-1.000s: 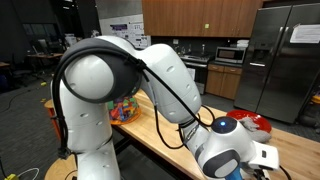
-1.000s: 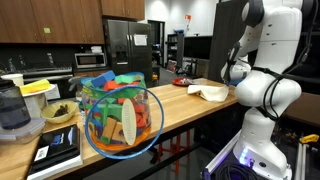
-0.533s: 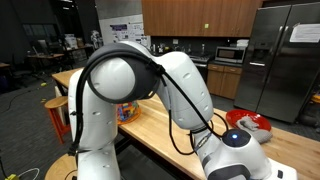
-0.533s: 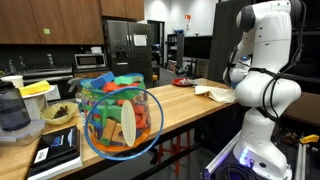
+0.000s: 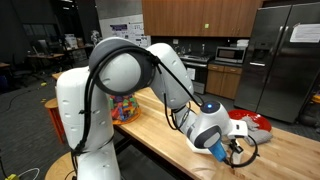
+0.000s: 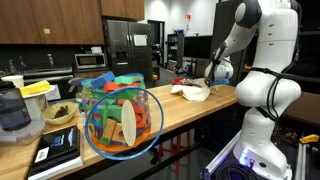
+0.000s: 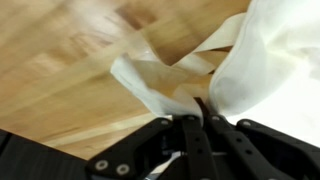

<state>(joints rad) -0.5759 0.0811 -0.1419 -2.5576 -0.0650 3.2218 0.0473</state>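
Note:
My gripper (image 7: 201, 118) enters the wrist view from the bottom, its two black fingers pressed together on a fold of a white cloth (image 7: 165, 88). The cloth bunches up around the fingertips and trails off to the right over the wooden countertop (image 7: 60, 70). In an exterior view the gripper (image 6: 209, 82) hangs just above the counter with the cloth (image 6: 190, 92) pulled up at one side beneath it. The arm's wrist (image 5: 210, 125) hides most of the cloth in an exterior view.
A clear bowl of coloured toy blocks (image 6: 120, 118) stands at the near end of the counter. A red bowl (image 5: 256, 122) sits beyond the cloth. A dark pitcher, a bowl and a box (image 6: 20, 105) crowd the counter's near end too. The robot's base (image 6: 262, 110) stands beside the counter.
The arm has swung over the counter and the gripper has dragged the cloth along it toward the toy bowl, lifting one side. The jaws stayed shut.

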